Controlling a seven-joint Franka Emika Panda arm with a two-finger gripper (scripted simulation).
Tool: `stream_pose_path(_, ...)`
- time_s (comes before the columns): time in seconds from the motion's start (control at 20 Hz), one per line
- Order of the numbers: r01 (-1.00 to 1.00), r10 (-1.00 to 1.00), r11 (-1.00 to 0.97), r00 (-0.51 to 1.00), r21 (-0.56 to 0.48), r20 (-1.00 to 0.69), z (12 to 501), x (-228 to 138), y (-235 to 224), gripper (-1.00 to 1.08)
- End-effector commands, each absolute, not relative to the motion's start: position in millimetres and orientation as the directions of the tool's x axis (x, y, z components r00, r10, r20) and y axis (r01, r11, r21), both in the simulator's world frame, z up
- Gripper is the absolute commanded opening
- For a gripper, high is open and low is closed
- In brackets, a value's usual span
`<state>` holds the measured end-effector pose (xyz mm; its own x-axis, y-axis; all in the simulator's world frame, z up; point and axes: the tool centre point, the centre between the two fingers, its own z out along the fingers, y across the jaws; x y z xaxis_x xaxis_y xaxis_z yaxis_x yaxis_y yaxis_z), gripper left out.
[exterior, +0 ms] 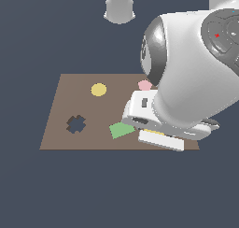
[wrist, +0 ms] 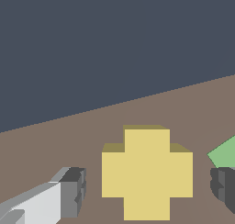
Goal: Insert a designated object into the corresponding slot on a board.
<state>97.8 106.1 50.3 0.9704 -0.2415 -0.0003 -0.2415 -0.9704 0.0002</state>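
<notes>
The Panda arm is bending low over the brown board [exterior: 60, 89], its gripper [wrist: 147, 191] spread wide, one finger [wrist: 73, 191] on either side of the yellow cross [wrist: 147, 172] and neither appearing to touch it. The cross is lying flat on the board, just beside the green rectangle [exterior: 121, 130]. This looks like the grasping step: the fingers would next need to be closing squarely on the cross. The cross-shaped slot [exterior: 75, 124] is waiting well apart, toward the exterior view's left, below the yellow disc [exterior: 98, 89].
</notes>
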Motion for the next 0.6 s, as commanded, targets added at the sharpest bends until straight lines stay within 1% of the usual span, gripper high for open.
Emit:
stream_pose_path(0.0,-0.244,-0.244,-0.970,0.970,0.000,0.000,49.9,99.0,106.3,1.00)
stream_pose_path(0.55,-0.243,-0.243,-0.970,0.970,0.000,0.000,29.9,98.8,106.4,1.00)
